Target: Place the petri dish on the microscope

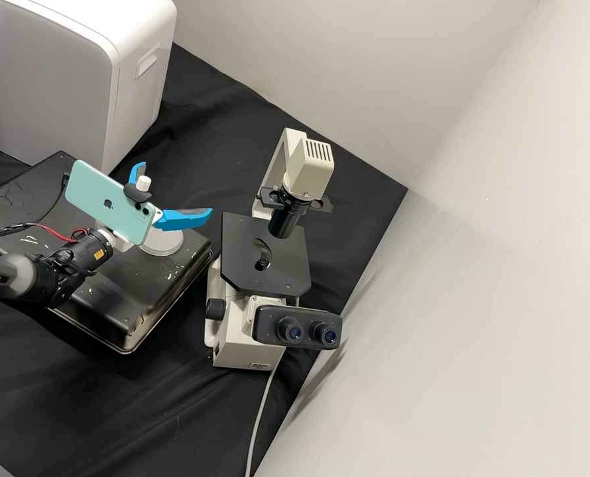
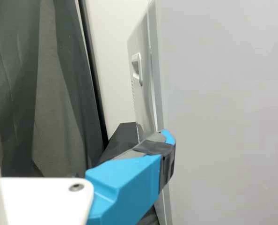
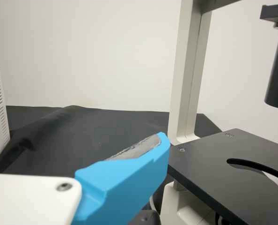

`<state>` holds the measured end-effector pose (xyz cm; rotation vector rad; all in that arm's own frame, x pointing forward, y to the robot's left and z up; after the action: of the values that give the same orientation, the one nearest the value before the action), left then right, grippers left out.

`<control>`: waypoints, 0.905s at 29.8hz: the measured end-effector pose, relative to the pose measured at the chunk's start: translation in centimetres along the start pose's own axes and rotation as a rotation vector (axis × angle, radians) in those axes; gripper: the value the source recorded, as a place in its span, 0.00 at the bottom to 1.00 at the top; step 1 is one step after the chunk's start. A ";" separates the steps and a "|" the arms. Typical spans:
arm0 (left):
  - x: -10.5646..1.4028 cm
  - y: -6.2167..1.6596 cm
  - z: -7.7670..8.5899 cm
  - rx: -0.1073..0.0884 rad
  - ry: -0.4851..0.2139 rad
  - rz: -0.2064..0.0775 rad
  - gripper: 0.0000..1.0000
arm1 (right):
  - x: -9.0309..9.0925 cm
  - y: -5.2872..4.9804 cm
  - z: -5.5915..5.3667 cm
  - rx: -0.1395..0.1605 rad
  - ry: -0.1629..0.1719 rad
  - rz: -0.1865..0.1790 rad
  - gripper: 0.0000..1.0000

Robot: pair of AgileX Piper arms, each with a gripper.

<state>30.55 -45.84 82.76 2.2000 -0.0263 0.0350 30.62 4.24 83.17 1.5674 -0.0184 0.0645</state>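
Hovering right pincer, petri dish beneath

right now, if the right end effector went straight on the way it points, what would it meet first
Most likely the near edge of the black stage of the microscope, by its white column; exact depth is unclear.

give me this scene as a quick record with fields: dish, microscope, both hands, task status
petri dish: lying on the black tray, not gripped
microscope stage: no dish on it, beside the tray
right hand: open, above the dish, fingers pointing toward the stage
left hand: open, close to the white box
task status: dish not yet on the stage
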 end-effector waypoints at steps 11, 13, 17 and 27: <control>0.0 0.00 0.0 0.000 0.000 0.000 1.00 | 0.0 0.0 0.0 0.000 0.000 0.000 1.00; 0.0 0.00 0.0 0.000 0.000 0.000 1.00 | 0.0 0.0 0.0 0.000 0.000 0.000 1.00; -0.4 -0.42 -0.1 0.001 0.003 -0.017 1.00 | 0.0 0.0 0.0 0.000 0.000 0.000 1.00; -3.0 -1.84 0.6 0.008 -0.034 -0.050 1.00 | 0.0 0.0 0.0 0.000 0.000 0.000 1.00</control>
<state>27.59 -45.22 80.82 2.2086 0.0106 -0.0300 30.62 4.24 83.17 1.5674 -0.0184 0.0645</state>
